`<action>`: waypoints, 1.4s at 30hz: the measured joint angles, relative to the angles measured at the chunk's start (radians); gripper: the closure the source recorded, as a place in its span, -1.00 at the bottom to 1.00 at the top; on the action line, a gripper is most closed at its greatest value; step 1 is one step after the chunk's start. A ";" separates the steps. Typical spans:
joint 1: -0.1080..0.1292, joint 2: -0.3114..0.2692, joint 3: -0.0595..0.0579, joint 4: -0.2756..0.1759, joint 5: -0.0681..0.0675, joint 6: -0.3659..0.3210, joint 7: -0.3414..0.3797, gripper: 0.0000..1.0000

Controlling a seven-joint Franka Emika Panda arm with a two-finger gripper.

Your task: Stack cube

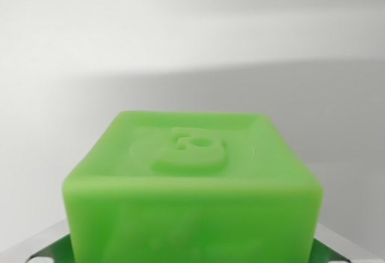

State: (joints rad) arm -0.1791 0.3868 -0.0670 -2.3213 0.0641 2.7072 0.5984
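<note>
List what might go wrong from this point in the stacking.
1. The translucent green cube with the embossed top fills the wrist view, and no second cube shows, so alignment cannot be checked.
2. The hand is out of view, so grip security is unknown; the cube might slip.

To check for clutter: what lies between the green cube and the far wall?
Nothing: in the wrist view, only bare pale surface lies beyond the green cube.
</note>
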 joint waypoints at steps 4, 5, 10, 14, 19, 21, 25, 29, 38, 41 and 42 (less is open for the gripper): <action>0.002 -0.028 -0.003 -0.004 -0.005 -0.024 0.003 1.00; 0.003 -0.036 -0.004 -0.005 -0.006 -0.030 0.004 1.00; 0.005 -0.074 -0.007 -0.009 -0.012 -0.062 0.007 1.00; 0.005 -0.104 -0.009 -0.011 -0.017 -0.090 0.010 1.00; 0.005 -0.138 -0.010 -0.011 -0.022 -0.122 0.014 1.00; 0.006 -0.149 -0.009 -0.015 -0.025 -0.126 0.015 1.00; 0.013 -0.154 -0.007 -0.028 -0.028 -0.126 0.013 1.00; 0.023 -0.160 -0.003 -0.045 -0.031 -0.121 0.008 1.00; 0.040 -0.186 0.005 -0.080 -0.036 -0.110 -0.004 1.00; 0.048 -0.193 0.008 -0.093 -0.038 -0.105 -0.009 1.00; 0.050 -0.195 0.009 -0.097 -0.038 -0.103 -0.010 1.00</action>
State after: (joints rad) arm -0.1291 0.1914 -0.0576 -2.4182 0.0259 2.6040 0.5881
